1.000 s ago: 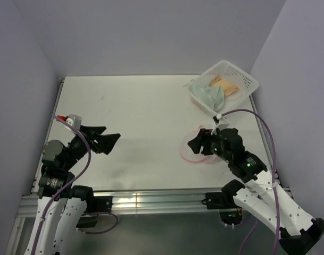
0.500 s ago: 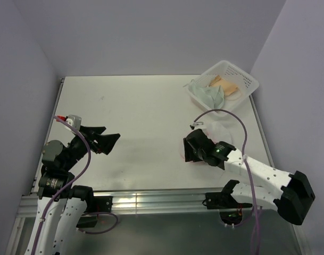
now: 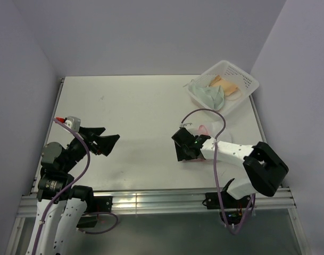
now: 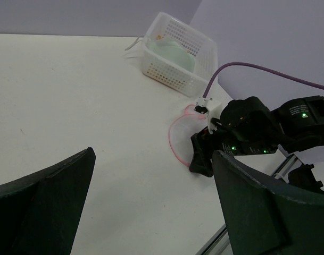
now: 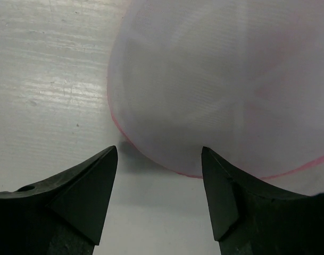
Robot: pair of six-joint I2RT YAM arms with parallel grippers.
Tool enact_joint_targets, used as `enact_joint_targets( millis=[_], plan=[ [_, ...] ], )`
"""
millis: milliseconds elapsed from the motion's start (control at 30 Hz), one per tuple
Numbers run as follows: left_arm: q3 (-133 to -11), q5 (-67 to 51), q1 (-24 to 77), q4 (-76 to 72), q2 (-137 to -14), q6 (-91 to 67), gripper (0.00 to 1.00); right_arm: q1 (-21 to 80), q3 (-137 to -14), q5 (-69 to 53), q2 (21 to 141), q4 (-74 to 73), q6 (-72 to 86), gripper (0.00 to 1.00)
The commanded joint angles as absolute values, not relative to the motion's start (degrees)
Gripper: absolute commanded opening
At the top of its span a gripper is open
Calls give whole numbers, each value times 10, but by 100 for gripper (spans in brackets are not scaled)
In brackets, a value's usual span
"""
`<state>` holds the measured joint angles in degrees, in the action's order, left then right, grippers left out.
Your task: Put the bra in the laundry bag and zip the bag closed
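Right end effector (image 3: 184, 147) low over the worktop (image 3: 130, 106), jaws apart with nothing between them, tips aimed at the near rim of the laundry bag (image 5: 215, 90). Has swung left and turned within the last second, with the elbow now folded out to the right rather than reaching in from the near corner. Sits at the bag's left edge instead of above it. No hold on the mesh yet.

Bag lying at the right-middle of the worktop, pink rim showing, on the near side of the white basket (image 3: 247, 79); nothing visible inside it. Bra (image 3: 209, 94), judged to be the pale green piece, in the basket, untouched.

Left end effector (image 3: 106, 142) wide apart, parked well off to the left, unchanged.

Reads as lining up to pinch the rim and hold the bag open. Loading and zipping both still to come.
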<state>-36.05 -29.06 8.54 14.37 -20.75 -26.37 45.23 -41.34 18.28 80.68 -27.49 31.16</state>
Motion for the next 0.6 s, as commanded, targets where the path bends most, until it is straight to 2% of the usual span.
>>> enact_joint_targets(
  millis=[0, 100, 200, 233, 333, 400, 433, 567],
  plan=[
    [-385, -291, 82, 128, -202, -255, 99, 455, -439, 182, 838, -232, 308, 70],
    [-384, -292, 82, 129, -202, -255, 99, 456, -439, 181, 860, -221, 308, 62],
    [-383, -292, 82, 129, -202, -256, 99, 459, -436, 178, 861, -211, 309, 40],
    [-382, -291, 82, 129, -203, -258, 99, 461, -436, 178, 859, -210, 311, 29],
    [-379, -284, 82, 133, -209, -269, 99, 475, -437, 178, 847, -202, 312, 13],
    [-376, -273, 82, 141, -219, -281, 99, 485, -439, 174, 835, -194, 311, 8],
    [-374, -268, 82, 145, -221, -297, 99, 490, -440, 168, 830, -190, 313, 1],
    [-351, -233, 82, 165, -209, -336, 99, 531, -462, 136, 798, -150, 310, 0]
  ],
)
